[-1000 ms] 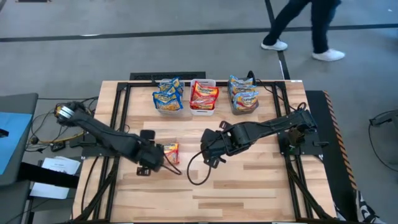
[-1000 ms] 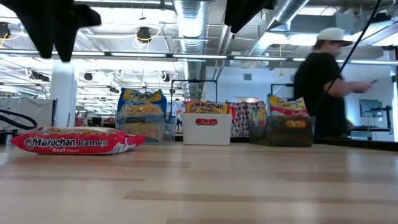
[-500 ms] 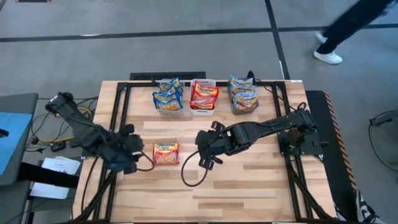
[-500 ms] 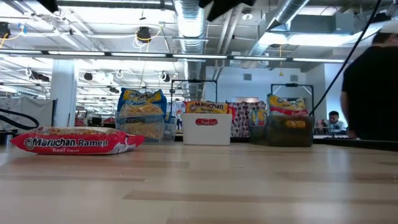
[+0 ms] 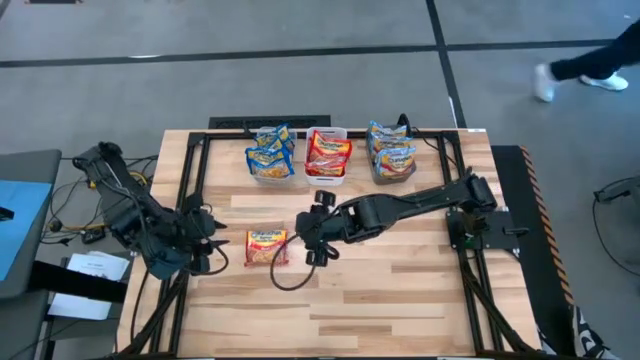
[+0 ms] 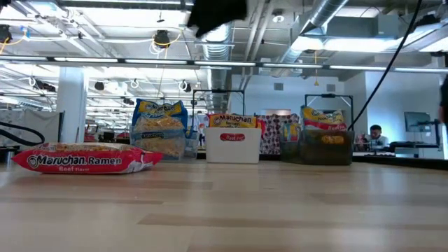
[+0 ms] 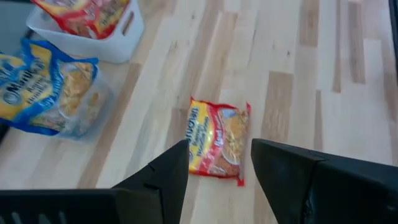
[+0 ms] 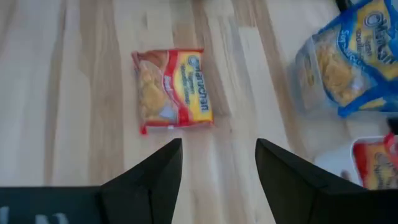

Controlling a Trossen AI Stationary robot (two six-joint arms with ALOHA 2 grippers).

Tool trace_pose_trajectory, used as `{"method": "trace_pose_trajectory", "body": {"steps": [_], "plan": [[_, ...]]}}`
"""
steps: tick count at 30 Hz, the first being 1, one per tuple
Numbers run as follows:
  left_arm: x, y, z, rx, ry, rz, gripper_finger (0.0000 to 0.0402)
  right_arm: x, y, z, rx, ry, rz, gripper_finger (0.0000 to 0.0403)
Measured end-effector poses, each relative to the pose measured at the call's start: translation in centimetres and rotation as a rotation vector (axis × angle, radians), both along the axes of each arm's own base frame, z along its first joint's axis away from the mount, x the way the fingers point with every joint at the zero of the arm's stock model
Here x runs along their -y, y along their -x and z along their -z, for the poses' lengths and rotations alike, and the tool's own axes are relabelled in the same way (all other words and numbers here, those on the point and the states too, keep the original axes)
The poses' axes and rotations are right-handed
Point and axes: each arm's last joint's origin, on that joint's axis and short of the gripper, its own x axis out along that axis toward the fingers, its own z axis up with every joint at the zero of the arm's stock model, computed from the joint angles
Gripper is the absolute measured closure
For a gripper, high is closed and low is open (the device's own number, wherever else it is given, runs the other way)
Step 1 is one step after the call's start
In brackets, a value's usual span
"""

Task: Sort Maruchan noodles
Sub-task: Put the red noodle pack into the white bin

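1 packet (image 5: 266, 246) between both hands

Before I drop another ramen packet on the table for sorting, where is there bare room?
The near half of the table is bare wood, in front of the loose red packet and both grippers. The far edge is crowded: the clear bin, white bin and dark bin stand side by side, full of packets.
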Motion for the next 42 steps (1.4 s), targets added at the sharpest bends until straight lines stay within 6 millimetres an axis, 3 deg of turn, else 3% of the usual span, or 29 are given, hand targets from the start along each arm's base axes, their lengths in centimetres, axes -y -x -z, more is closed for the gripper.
{"method": "trace_pose_trajectory", "body": {"steps": [3, 9, 17, 30, 37, 42], "plan": [[-0.1, 0.0, -0.1, 0.023, -0.016, -0.019, 0.0236, 0.3, -1.3, 0.3, 0.05, 0.027, -0.052, 0.0175], [-0.1, -0.1, -0.1, 0.053, -0.004, -0.062, 0.0236, 1.3, -3.6, 3.1, 0.053, 0.075, -0.078, 0.0175], [-0.2, 0.0, 0.0, 0.058, 0.008, -0.09, 0.0236, 2.6, -5.5, 5.2, 0.082, 0.052, -0.085, 0.0175], [-0.6, 0.4, 5.9, -0.019, 0.004, -0.221, 0.0236, 3.2, -7.3, 7.2, 0.146, 0.0, -0.06, 0.0175], [-0.5, 0.3, 7.2, -0.014, 0.025, -0.233, 0.0236, 3.1, -7.6, 9.1, 0.098, -0.012, -0.078, 0.0175], [-0.5, 0.2, 7.2, 0.001, 0.033, -0.234, 0.0236, 3.0, -7.8, 8.7, 0.127, -0.035, -0.103, 0.0175]]}}
